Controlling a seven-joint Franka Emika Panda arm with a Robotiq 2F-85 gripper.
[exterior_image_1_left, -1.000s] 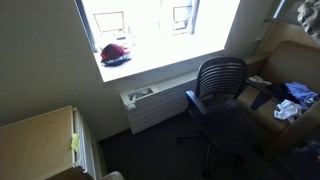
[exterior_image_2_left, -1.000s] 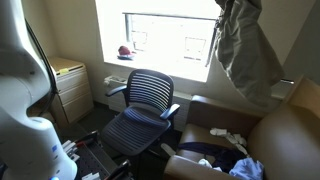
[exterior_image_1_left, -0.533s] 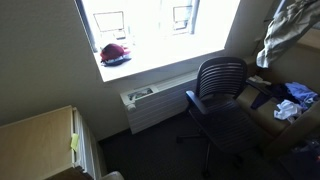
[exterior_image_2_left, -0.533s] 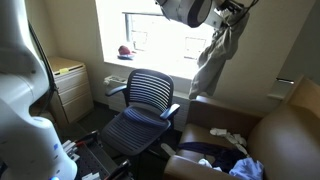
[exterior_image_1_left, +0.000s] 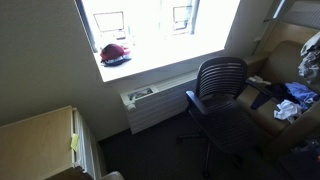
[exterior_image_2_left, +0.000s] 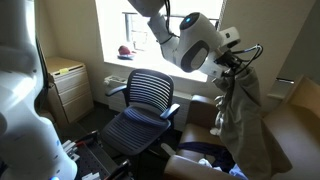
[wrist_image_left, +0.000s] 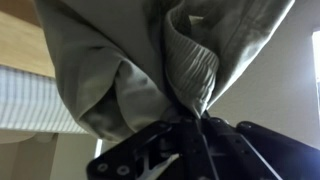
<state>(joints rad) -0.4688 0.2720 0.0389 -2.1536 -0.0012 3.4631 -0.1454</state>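
Over the brown armchair (exterior_image_2_left: 295, 122), hand (exterior_image_2_left: 233, 68) clamped on grey-green garment (exterior_image_2_left: 245, 135) (bunched at top), lower than a moment ago

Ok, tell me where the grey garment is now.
In an exterior view the grey garment hangs from the shut hand, over the brown armchair, beside the office chair.

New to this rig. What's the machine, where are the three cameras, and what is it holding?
It is a single robot arm ending in a two-finger gripper. Two cameras stand out in the room and look at the scene from different spots. The third sits on the wrist and looks along the gripper. The gripper is shut on a khaki garment; the wrist view shows the cloth bunched in its pinch. The garment hangs down by a brown armchair with loose clothes on it. A black office chair stands beside the armchair.
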